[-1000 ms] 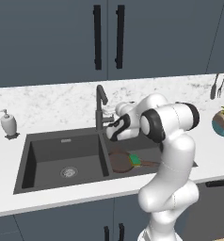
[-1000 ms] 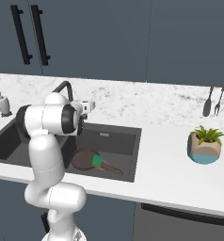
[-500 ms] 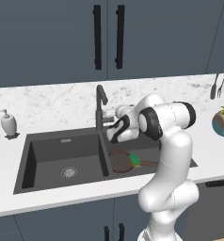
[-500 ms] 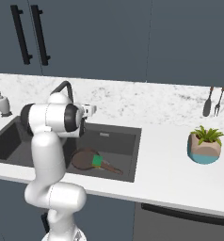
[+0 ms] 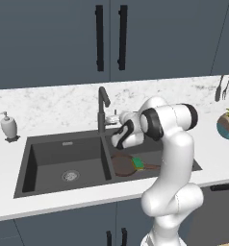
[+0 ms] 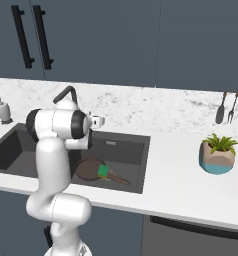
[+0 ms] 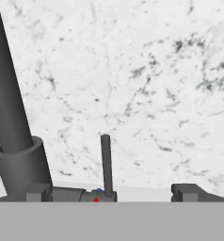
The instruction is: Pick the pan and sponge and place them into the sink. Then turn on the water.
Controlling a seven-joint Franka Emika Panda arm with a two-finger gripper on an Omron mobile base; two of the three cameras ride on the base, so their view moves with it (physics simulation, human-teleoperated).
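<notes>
1. The pan (image 5: 122, 164) lies flat on the floor of the sink's right-hand basin as the left base view has it, its thin handle running toward the basin's far right side.
2. The sponge (image 5: 137, 165) sits in the same basin, green top up, touching the pan where handle meets rim; whether it rests on the pan or just beside it I cannot tell.
3. The sink (image 5: 63, 146) thus already holds both things; its other basin shows a round drain (image 5: 69, 176). Judging from this, the placing part is done and the water is the step in hand.
4. The faucet (image 5: 102, 109) stands on the back rim above the divider, a dark column with a bent spout. In the hand view its thick column (image 7: 10, 113) rises at the left, and a thin upright lever (image 7: 106, 164) stands on the base block beside it, with small red and blue marks at its foot.
5. The gripper (image 7: 107, 192) hovers just short of that lever, jaws spread wide and holding nothing; the lever stands between the two tips, nearer the left one. The left base view puts the hand (image 5: 120, 137) just right of the faucet base.
6. The next move probably calls for a short advance, then a sideways push or swing on the lever; the thin stick could slip past a tip if contact comes too high.
7. Outward: a soap dispenser (image 5: 8, 127) on the countertop (image 5: 54, 108) at far left, a potted plant (image 6: 218, 154) at right.
</notes>
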